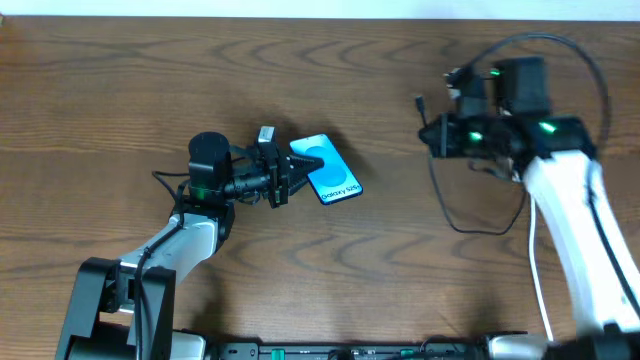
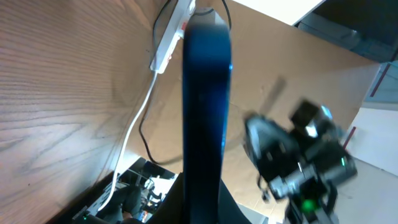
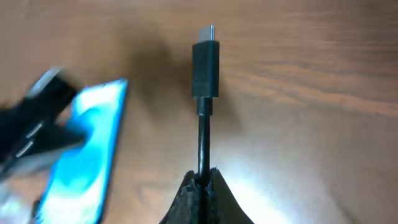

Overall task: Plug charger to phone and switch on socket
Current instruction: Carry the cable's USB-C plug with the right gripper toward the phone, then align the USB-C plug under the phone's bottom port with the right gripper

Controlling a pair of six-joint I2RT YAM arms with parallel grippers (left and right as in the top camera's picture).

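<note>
the step in hand is bringing the plug to the phone. the left gripper (image 1: 283,180) has its jaws clamped on one long side of the phone (image 1: 325,168), which is near the middle of the table (image 1: 120,80) with its blue screen facing up. the right gripper (image 3: 202,182) has its jaws squeezed together on the thin black cable of the charger (image 3: 205,62), and the little plug sticks out past the tips. the plug is well apart from the phone and points beside it, not at it. next, the right arm likely has to line the plug up with the phone's small hole, which cannot be seen here, and push straight in. the socket (image 2: 169,40) seems to be for later.
</note>
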